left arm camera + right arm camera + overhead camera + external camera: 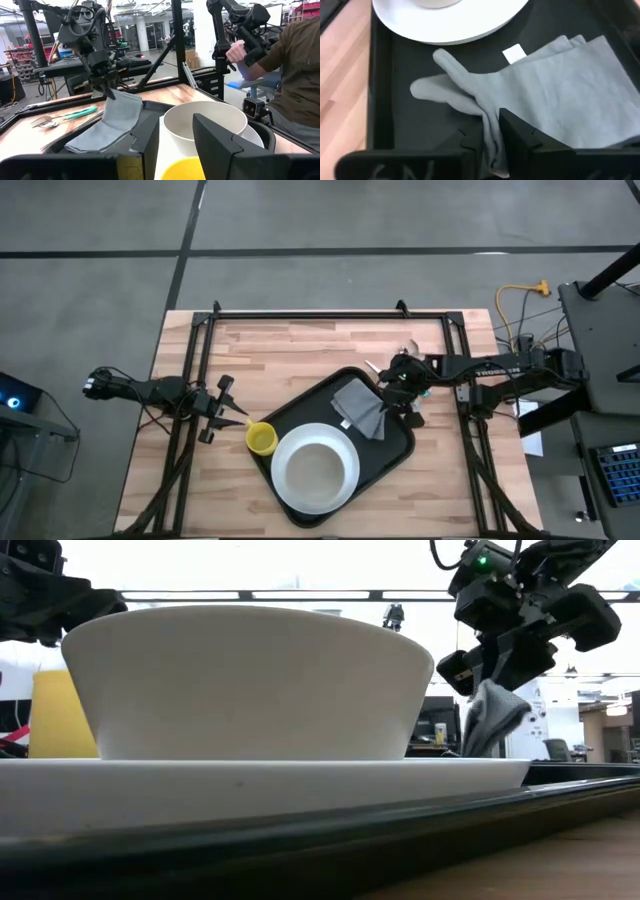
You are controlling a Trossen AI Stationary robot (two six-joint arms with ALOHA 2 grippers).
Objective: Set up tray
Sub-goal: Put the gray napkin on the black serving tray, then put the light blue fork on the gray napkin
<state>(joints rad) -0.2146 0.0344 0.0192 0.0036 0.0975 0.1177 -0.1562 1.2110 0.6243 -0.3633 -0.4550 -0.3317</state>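
Observation:
The black tray (395, 448) lies slantwise on the wooden table. On it stands a white plate (290, 490) with a white bowl (315, 465). A grey napkin (358, 405) lies on the tray's far right part, one side raised. My right gripper (393, 392) is over it, shut on the cloth. A yellow cup (262, 439) stands at the tray's left corner. My left gripper (232, 408) is open just left of the cup, with its fingers (215, 135) pointing towards the cup (185, 170), not touching it. My right gripper (492, 132) pinches a bunched fold of the grey napkin (487, 117) between its two fingers, coming from above and slanting down. The held part is lifted and the cloth hangs slack below the fingers (490, 715). The rest (570, 85) lies on the tray floor.
A fork and a teal-handled utensil (65, 116) lie on the table just beyond the tray's far right side. The black frame's posts stand along both sides of the table. A person (295, 75) sits beyond the table. Bare wood shows at the far left.

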